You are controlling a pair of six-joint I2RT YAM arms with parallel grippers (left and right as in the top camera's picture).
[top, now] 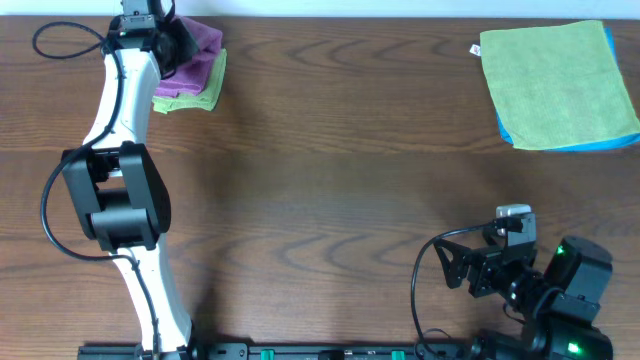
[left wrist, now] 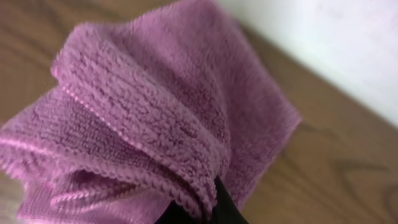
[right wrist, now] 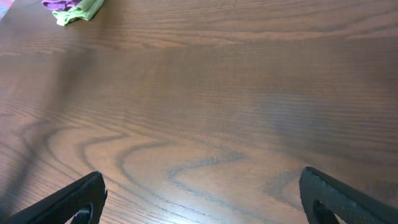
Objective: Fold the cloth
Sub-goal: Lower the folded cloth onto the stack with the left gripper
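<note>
A purple cloth (top: 200,42) lies bunched on top of a folded green cloth (top: 192,90) at the table's far left. My left gripper (top: 172,42) is over it and shut on a fold of the purple cloth (left wrist: 155,118), which fills the left wrist view, with my black fingertips (left wrist: 208,208) pinching its edge. My right gripper (top: 472,268) is open and empty near the front right of the table; its fingers (right wrist: 205,199) frame bare wood, with the purple cloth (right wrist: 59,5) far off.
A flat green cloth (top: 555,80) lies on a blue cloth (top: 600,143) at the far right corner. A black cable (top: 60,40) loops at the far left. The table's far edge meets a white wall (left wrist: 336,43).
</note>
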